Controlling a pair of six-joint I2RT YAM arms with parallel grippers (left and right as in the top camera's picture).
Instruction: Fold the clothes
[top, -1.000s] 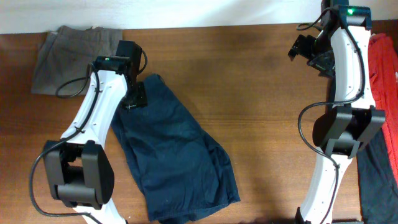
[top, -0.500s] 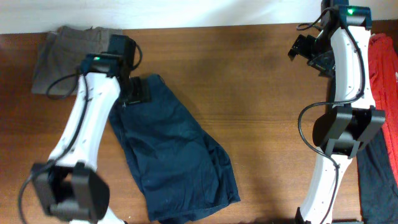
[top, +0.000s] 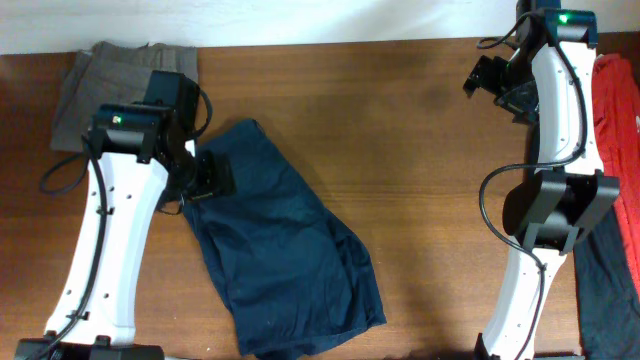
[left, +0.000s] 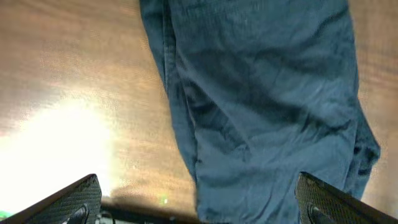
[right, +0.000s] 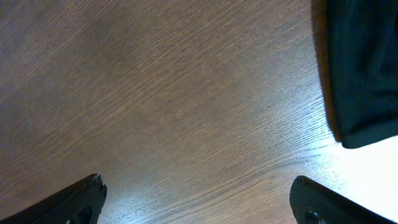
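No readable text, labels, brands, numbers or signs in any view. Nothing legible on trousers (top: 285, 255), arms or table (top: 420, 150).

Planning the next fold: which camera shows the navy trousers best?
The overhead view: the navy trousers lie spread on the table, nearly whole, one corner hidden by the left arm. The left wrist view shows only a close stretch of them; the right wrist view shows none.
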